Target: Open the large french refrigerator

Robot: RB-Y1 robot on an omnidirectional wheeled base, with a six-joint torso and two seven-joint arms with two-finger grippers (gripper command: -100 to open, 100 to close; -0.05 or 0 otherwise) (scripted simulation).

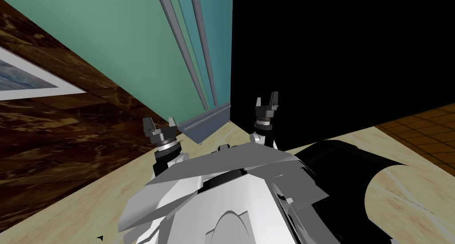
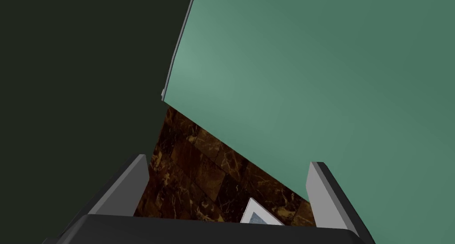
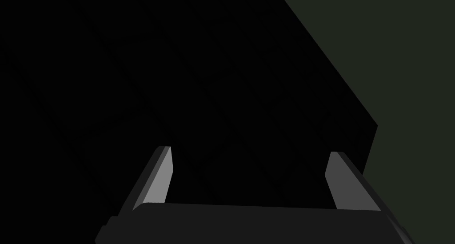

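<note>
Head view: our refrigerator (image 1: 133,46) is flat green with two long grey handles (image 1: 176,37); near its grey base strip (image 1: 209,121), our left gripper (image 1: 160,123) and right gripper (image 1: 266,100) both gape wide.

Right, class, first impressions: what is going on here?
A two-armed robot stands close to a green refrigerator with two long grey handles. The left gripper and the right gripper are low, near its base, both open and holding nothing. Neither touches a handle.
</note>
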